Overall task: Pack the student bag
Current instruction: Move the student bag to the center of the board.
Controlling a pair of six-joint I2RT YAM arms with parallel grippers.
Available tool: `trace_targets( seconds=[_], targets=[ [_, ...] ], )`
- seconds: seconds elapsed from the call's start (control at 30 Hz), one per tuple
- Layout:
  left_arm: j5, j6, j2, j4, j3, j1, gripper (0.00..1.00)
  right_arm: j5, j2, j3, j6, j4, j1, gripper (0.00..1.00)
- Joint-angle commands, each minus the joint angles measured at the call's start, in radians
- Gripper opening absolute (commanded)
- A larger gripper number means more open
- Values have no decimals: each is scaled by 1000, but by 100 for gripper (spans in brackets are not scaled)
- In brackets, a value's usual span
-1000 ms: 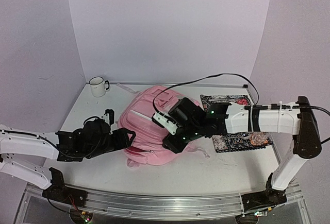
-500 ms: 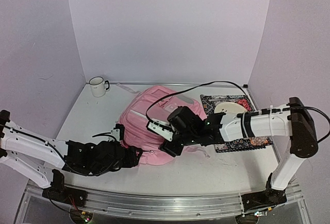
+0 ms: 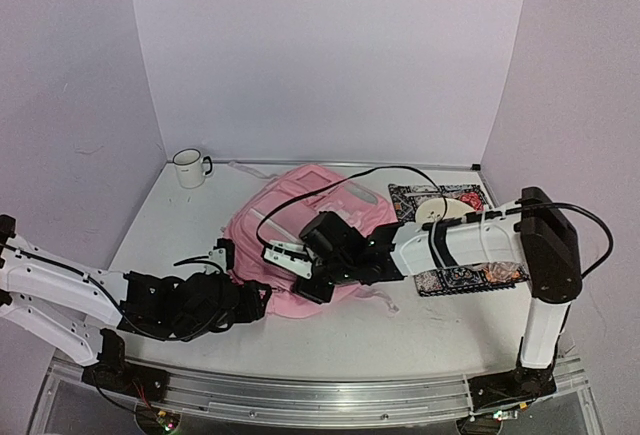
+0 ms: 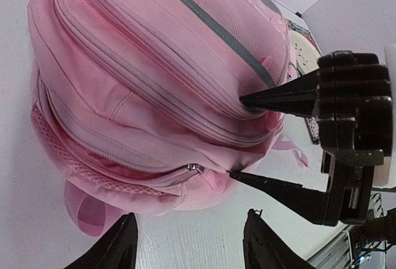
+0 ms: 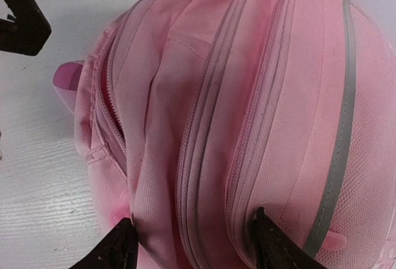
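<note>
- A pink student bag (image 3: 300, 195) lies flat in the middle of a white surface (image 3: 420, 330), front pockets facing up, seen from above.
- The left tool (image 3: 258, 300) sits low on the surface at the bag's 7 o'clock edge. In its own wrist view the left tool (image 4: 190, 216) has its fingers spread, with only the bare surface and the bag's rim between them, gripping nothing.
- The right tool (image 3: 308, 287) reaches in from 3 o'clock and meets the bag near its 6 o'clock edge. Its fingers are spread apart, with the tips resting against the pink fabric and the bag's lower bulge between them (image 5: 193, 216).
- A small silver zip pull (image 4: 195, 169) hangs on the lowest pocket, which is unzipped.
- A grey stripe (image 5: 340, 127) runs along the front pocket.
- A white mug (image 3: 187, 167) stands at the bag's 11 o'clock, well apart from it.
- A patterned cloth (image 3: 470, 275) lies at 3 o'clock, under the right arm.
</note>
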Motion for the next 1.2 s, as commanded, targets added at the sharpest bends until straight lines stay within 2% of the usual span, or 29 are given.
trace_targets(
  seconds=[0.0, 0.1, 0.3, 0.43, 0.6, 0.9, 1.17],
  targets=[
    [-17, -4, -35, -40, 35, 31, 60, 111, 95, 94, -27, -41, -9, 43],
    [-5, 7, -56, -40, 15, 66, 60, 97, 125, 152, -4, -41, -36, 26],
    [24, 55, -39, -35, 30, 108, 60, 43, 141, 228, 50, -41, -83, 0],
    [51, 72, 10, -17, 63, 125, 59, -4, 129, 253, 92, -44, -96, 0],
    [106, 72, 85, 45, 98, 170, 52, -94, 110, 266, 158, -49, -115, 0],
    [162, 88, 265, 69, 224, 201, 49, -137, 82, 260, 202, -57, -125, 0],
    [126, 36, 385, 69, 272, 223, 45, -168, 74, 260, 220, -57, -127, 0]
  ],
)
